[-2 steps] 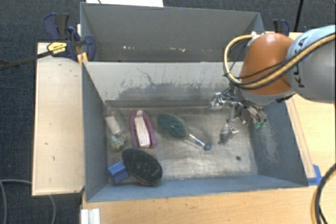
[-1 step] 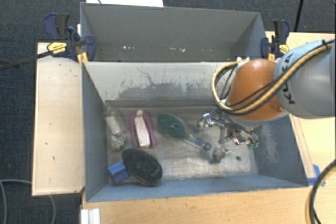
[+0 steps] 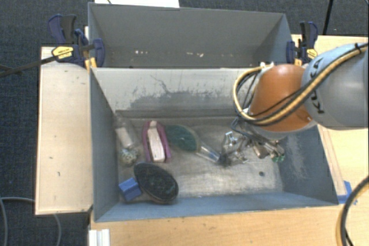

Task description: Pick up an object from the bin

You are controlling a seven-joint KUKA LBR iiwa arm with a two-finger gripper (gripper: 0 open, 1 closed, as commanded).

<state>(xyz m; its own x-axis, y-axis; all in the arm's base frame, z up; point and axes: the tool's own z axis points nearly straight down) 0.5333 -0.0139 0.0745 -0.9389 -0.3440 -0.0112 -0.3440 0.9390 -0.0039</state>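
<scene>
1. nearest thing to the fingers [image 3: 229, 150] is a small clear tube [image 3: 206, 151] with a blue end. it lies flat on the bin [image 3: 190, 98] floor, about mid-floor and a bit right of centre, and the blue end points at the fingers.
2. the fingers are down low near the floor, just right of that tube, touching it or close to it. honestly can't tell if they're open or closed, it's a tangle of metal down there, and i can't see anything between them.
3. just left of the tube, near the back wall, there's a teal brush [image 3: 183, 136], roundish, right beside the tube's clear end.
4. further left a pink bottle [image 3: 155, 144] lies lengthwise, and a small vial [image 3: 123, 136] sits beside it by the left wall.
5. front left corner: a black brush [image 3: 157, 182], oval, with a blue block [image 3: 129, 187] touching its left side.
6. the arm [image 3: 343, 95] comes in from the right, with an orange cover [image 3: 282, 95] over the wrist and yellow-black cables [image 3: 288, 109] looped round it.
7. the floor right of the fingers is mostly bare grey metal.
</scene>
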